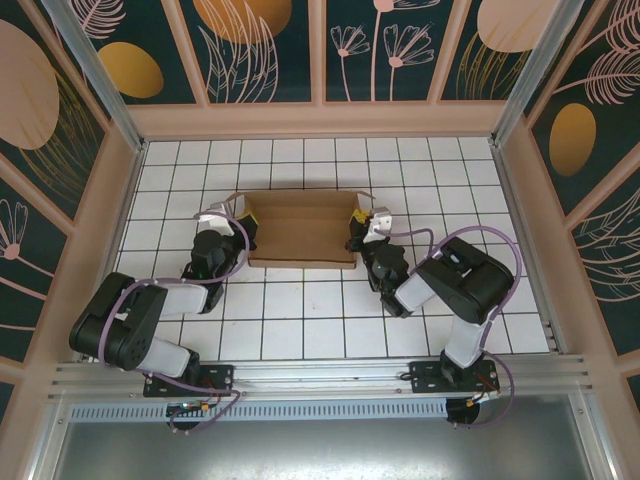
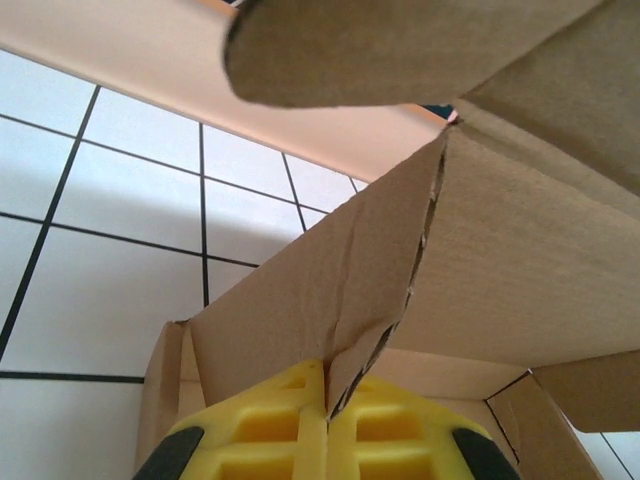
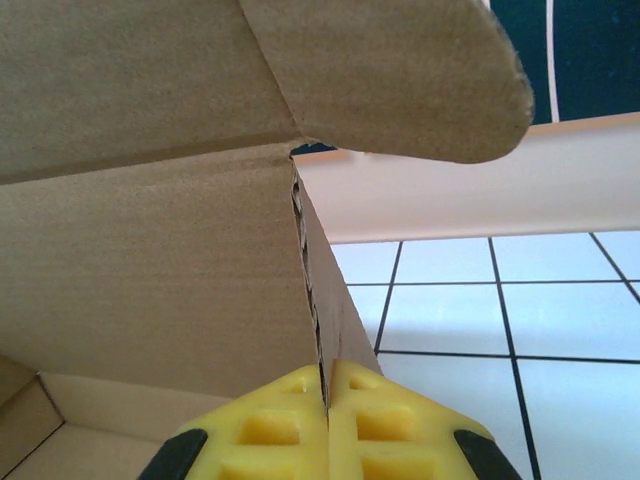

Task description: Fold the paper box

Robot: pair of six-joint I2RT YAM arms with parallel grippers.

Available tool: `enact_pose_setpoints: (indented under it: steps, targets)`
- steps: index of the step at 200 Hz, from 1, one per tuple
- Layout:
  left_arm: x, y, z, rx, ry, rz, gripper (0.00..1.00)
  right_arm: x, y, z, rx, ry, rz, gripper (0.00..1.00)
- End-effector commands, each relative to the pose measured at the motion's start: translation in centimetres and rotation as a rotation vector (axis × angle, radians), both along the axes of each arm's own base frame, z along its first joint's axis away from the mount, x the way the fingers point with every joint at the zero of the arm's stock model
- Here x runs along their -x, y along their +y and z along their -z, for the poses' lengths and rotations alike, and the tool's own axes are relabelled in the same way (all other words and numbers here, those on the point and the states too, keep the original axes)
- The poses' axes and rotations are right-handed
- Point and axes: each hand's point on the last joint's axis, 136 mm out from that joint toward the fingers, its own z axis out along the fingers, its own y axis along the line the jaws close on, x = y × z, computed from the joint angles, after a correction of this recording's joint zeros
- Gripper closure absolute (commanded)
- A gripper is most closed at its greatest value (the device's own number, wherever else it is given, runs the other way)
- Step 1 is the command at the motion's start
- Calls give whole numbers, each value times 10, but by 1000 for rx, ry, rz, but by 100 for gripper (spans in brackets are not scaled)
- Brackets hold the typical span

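The paper box [image 1: 300, 228] is brown cardboard, lying in the middle of the white tiled floor with its side walls raised. At its left end my left gripper [image 1: 243, 232] is shut on the side wall. In the left wrist view the yellow fingers [image 2: 260, 430] pinch the creased cardboard wall [image 2: 300, 300] between them, with a rounded flap [image 2: 400, 50] overhead. At the box's right end my right gripper [image 1: 358, 228] is shut on the other side wall. In the right wrist view its fingers [image 3: 400, 425] clamp the thin wall edge [image 3: 330, 310], under a rounded flap [image 3: 400, 80].
The white tiled floor [image 1: 320, 325] extends around the box, closed in by a pale wooden frame [image 1: 320, 120] with dark patterned panels. Both arm bases stand on a metal rail [image 1: 320, 378] at the near edge.
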Motion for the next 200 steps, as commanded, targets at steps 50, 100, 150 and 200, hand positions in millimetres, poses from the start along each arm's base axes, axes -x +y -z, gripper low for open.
enact_pose_setpoints:
  steps: [50,100,150,200]
  targets:
    - [18,-5,33,15,135,29,99,23,12,0,-62,24,-54,100]
    - [18,-9,32,20,138,48,100,10,26,-18,-151,90,27,100]
    - [19,-11,27,38,132,59,100,11,44,-14,-137,118,23,100]
    - [32,0,38,74,172,14,100,22,25,27,-139,180,57,100]
